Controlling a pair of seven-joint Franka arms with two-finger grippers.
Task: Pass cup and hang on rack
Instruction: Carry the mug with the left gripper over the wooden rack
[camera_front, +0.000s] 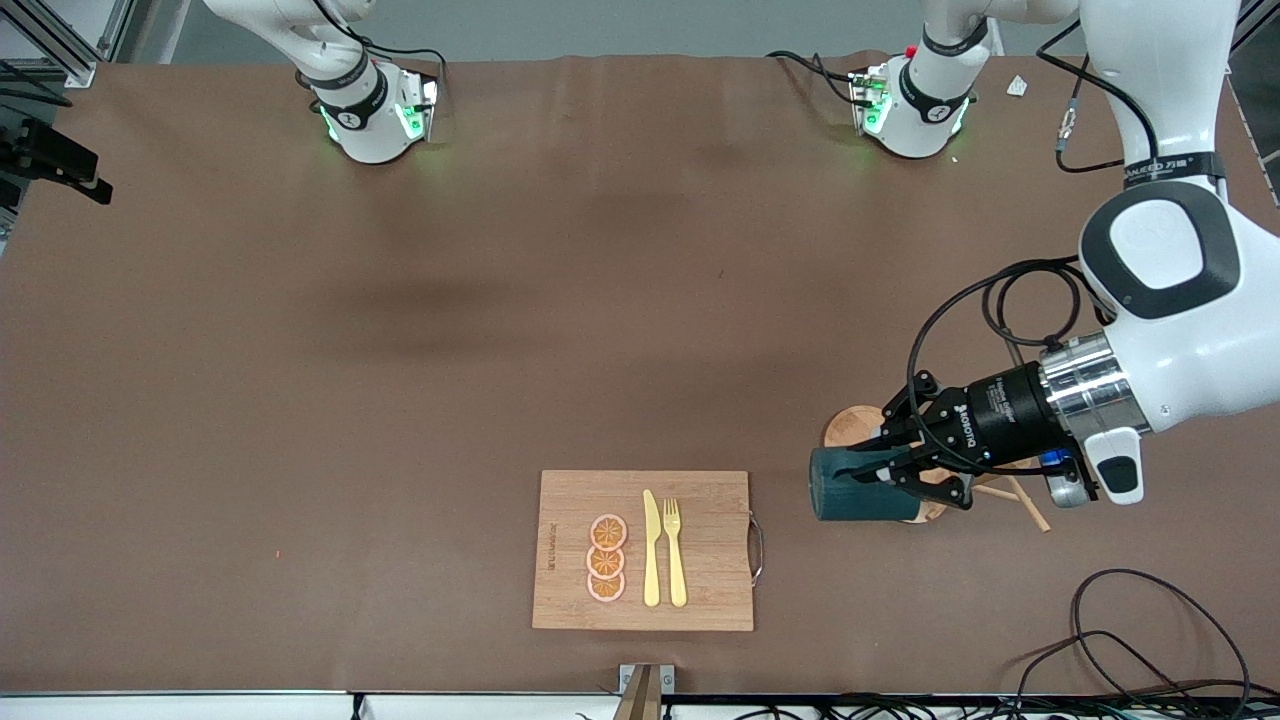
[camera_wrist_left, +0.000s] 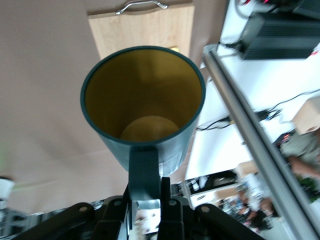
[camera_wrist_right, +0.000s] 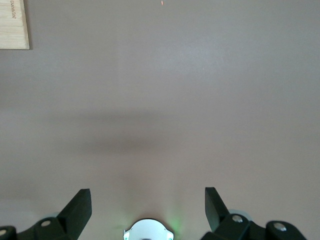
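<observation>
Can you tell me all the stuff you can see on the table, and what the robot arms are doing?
cup: one, dark teal with yellow inside, lying sideways in the left pincer, over the rack.
rack: one, light wood, toward the left arm's end of the table.
cutting board: one, bamboo with a metal handle, beside the rack, near the front camera.
orange slices: three, orange, on the board.
knife: one, yellow, on the board.
fork: one, yellow, beside the knife.
left pincer: shut on the cup's handle.
right pincer: open over bare table; that arm waits.
</observation>
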